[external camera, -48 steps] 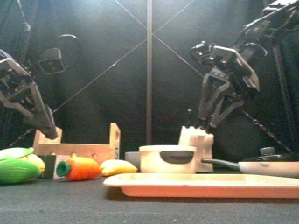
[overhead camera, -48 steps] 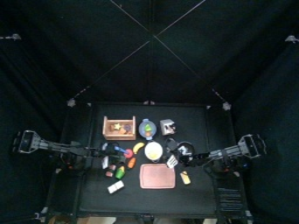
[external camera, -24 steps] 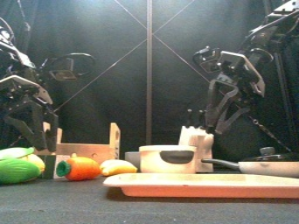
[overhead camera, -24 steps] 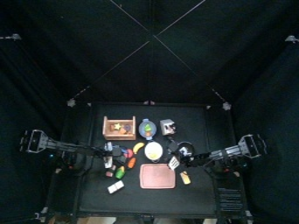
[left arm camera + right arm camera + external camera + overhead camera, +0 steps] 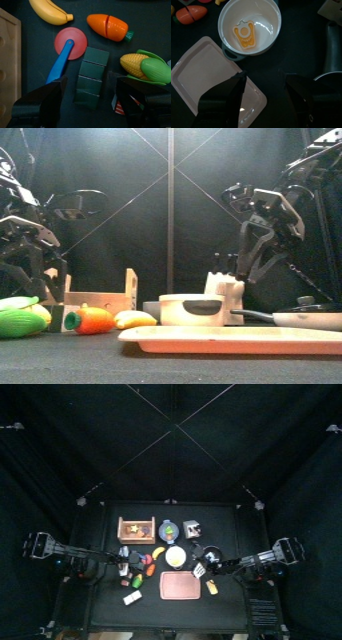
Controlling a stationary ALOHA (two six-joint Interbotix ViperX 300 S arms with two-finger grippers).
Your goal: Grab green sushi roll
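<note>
The left gripper [image 5: 90, 95] is hanging open right above the green sushi roll [image 5: 91, 76], which is lying flat on the table beside the blue-handled pizza cutter [image 5: 65, 57] and the corn [image 5: 145, 67]. The roll is probably light, hard plastic; pinching its long sides looks best. Only the left wrist view is showing it clearly. The right gripper [image 5: 264, 95] is open over the table beside the pink tray [image 5: 204, 65].

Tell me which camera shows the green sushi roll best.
The left wrist view: the green sushi roll lies whole between the open left gripper jaws. The top view shows nothing clear; front and right wrist views miss it.
</note>
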